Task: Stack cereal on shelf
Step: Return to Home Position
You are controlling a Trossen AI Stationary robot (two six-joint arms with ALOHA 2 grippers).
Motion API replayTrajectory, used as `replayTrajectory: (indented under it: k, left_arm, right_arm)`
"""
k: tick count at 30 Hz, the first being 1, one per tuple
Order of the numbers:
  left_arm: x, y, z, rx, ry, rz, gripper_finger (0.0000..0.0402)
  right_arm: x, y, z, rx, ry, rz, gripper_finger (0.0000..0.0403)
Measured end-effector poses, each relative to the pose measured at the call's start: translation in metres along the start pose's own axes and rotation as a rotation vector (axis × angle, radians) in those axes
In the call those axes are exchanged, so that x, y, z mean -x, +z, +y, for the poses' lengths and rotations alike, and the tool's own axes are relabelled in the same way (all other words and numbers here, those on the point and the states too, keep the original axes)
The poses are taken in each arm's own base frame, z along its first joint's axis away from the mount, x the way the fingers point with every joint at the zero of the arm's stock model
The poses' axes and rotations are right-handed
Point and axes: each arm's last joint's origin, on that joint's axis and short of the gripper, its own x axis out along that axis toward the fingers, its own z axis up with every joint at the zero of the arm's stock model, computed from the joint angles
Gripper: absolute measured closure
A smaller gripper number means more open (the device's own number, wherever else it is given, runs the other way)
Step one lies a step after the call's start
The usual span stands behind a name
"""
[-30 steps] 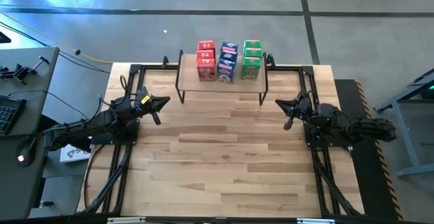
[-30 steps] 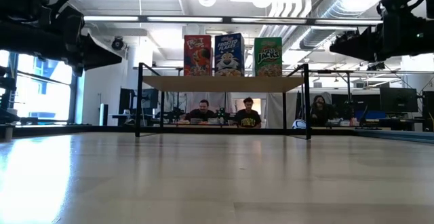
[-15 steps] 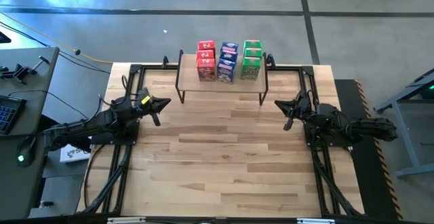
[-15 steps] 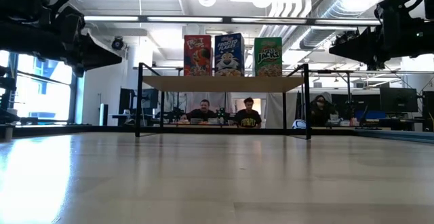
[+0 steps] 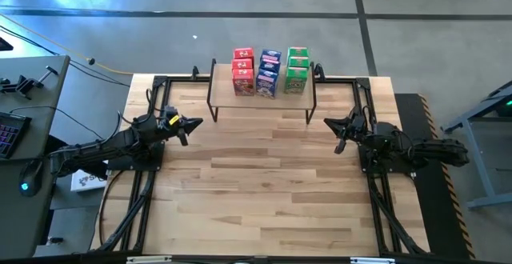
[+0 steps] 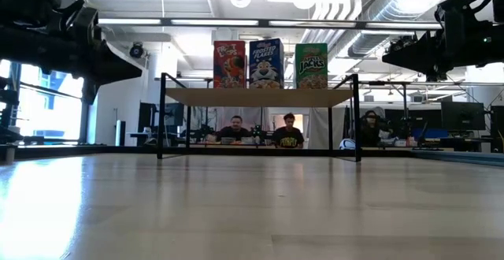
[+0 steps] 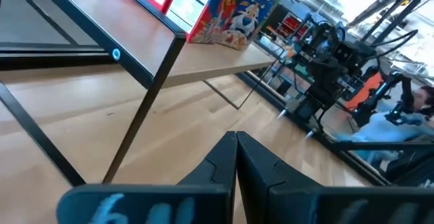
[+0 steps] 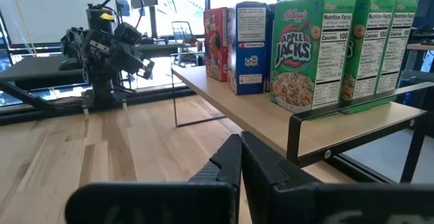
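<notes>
- The slatted wooden tabletop (image 5: 256,192) fills the near ground
- The left gripper (image 5: 190,123) hangs above the table's left side, pointing inward, near the shelf's near left leg but apart from it; in the left wrist view its two fingers (image 7: 215,171) are pressed together with only a thin seam between them, holding nothing
- The right gripper (image 5: 330,123) hangs opposite it above the table's right side, also pointing inward and apart from the shelf; its fingers (image 8: 225,161) likewise meet and are empty
- Past both grippers the shelf (image 5: 223,90) stands at the middle of the table's far edge, a light top board on thin black legs
- The cereal (image 5: 269,72) stands upright on that board in three rows running front to back: red boxes (image 5: 243,70) on the left, blue boxes (image 5: 270,62) in the middle, green boxes (image 5: 297,69) on the right, each row three deep and packed close
- In the low view only the front box of each colour shows, side by side
- Farthest off, in the room behind, three people (image 6: 289,132) sit at desks, two seen under the shelf board and one to the right of the shelf
</notes>
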Motion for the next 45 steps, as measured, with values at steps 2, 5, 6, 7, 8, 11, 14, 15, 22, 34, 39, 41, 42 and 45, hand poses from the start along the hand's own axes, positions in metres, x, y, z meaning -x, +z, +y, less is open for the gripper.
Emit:
replayTrajectory:
  k: [2,5,6,7,8,11,14,15,22,34,39,41,42,45]
  left_arm:
    - [0.0000,0.0000,0.0000,-0.013,0.000,0.000,0.0399]
    - [0.0000,0.0000,0.0000,-0.040,0.000,0.000,0.0398]
    - [0.0000,0.0000,0.0000,-0.045,0.001,-0.001,0.0398]
    - [0.0000,0.0000,0.0000,-0.053,0.001,-0.001,0.0398]
    - [0.0000,0.0000,0.0000,-0.061,0.001,-0.001,0.0398]
    - [0.0000,0.0000,0.0000,-0.067,0.001,-0.001,0.0398]
    - [0.0000,0.0000,0.0000,-0.061,0.001,-0.001,0.0398]
    - [0.0000,0.0000,0.0000,-0.061,0.001,-0.001,0.0398]
    - [0.0000,0.0000,0.0000,-0.060,0.001,-0.001,0.0398]
    - [0.0000,0.0000,0.0000,-0.060,0.001,-0.001,0.0398]
    - [0.0000,0.0000,0.0000,-0.060,0.001,-0.001,0.0398]
    - [0.0000,0.0001,0.0000,-0.060,0.001,-0.001,0.0398]
    - [0.0000,0.0001,0.0000,-0.060,0.001,-0.001,0.0398]
    - [0.0000,0.0001,0.0000,-0.060,0.001,-0.001,0.0398]
  right_arm:
    - [0.0000,0.0000,0.0000,0.000,0.000,0.000,0.0402]
    - [0.0000,0.0000,0.0000,0.000,0.000,0.000,0.0403]
    - [0.0000,0.0000,0.0000,0.000,0.000,0.000,0.0402]
    - [0.0000,0.0000,0.0000,0.000,0.001,0.000,0.0402]
    - [0.0000,0.0000,0.0000,0.000,0.001,0.000,0.0402]
    - [0.0000,0.0000,0.0000,0.000,0.001,0.000,0.0402]
    - [0.0000,0.0000,0.0000,0.000,0.001,0.000,0.0402]
    - [0.0000,0.0000,0.0000,0.000,0.000,0.000,0.0402]
    - [0.0000,-0.0002,0.0000,0.000,0.001,0.001,0.0402]
    - [0.0000,-0.0001,0.0000,0.000,0.001,0.001,0.0402]
    - [0.0000,-0.0002,0.0000,0.000,0.001,0.001,0.0402]
    - [0.0000,-0.0002,0.0000,0.000,0.001,0.001,0.0402]
    - [0.0000,-0.0002,0.0000,0.000,0.001,0.001,0.0402]
    - [0.0000,-0.0002,0.0000,0.000,0.001,0.001,0.0402]
